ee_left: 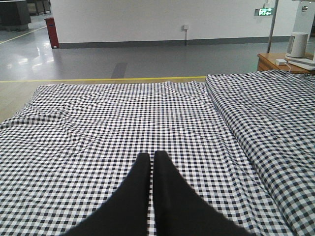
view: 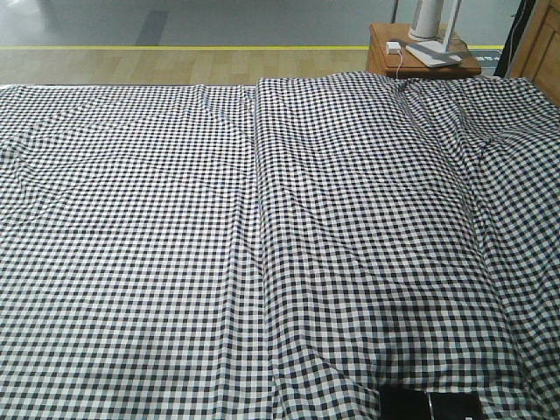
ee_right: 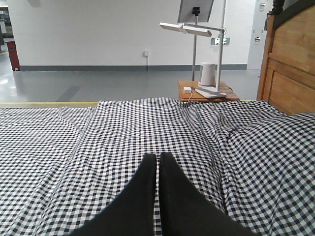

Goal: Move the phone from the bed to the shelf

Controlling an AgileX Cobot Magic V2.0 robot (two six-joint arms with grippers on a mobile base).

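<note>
phone point(view: 430, 408) clipped by front view's bottom edge, only a strip shows; lamp point(view: 435, 55) on nightstand point(view: 383, 58) cut at top.

Left claw point(ee_left: 151, 162) closed above bed point(ee_left: 98, 128); nightstand point(ee_left: 275, 61) beyond — far right.

Ahead of the left gripper point(ee_left: 149, 156) the bed point(ee_left: 108, 123) lies flat and open; a raised sheet ridge point(ee_left: 224, 118) runs along its right. Ahead of the right gripper point(ee_right: 157, 156) there is open sheet; far ahead stand the nightstand point(ee_right: 229, 97) and lamp point(ee_right: 189, 29), and a wooden panel point(ee_right: 290, 64) walls off the right.
</note>
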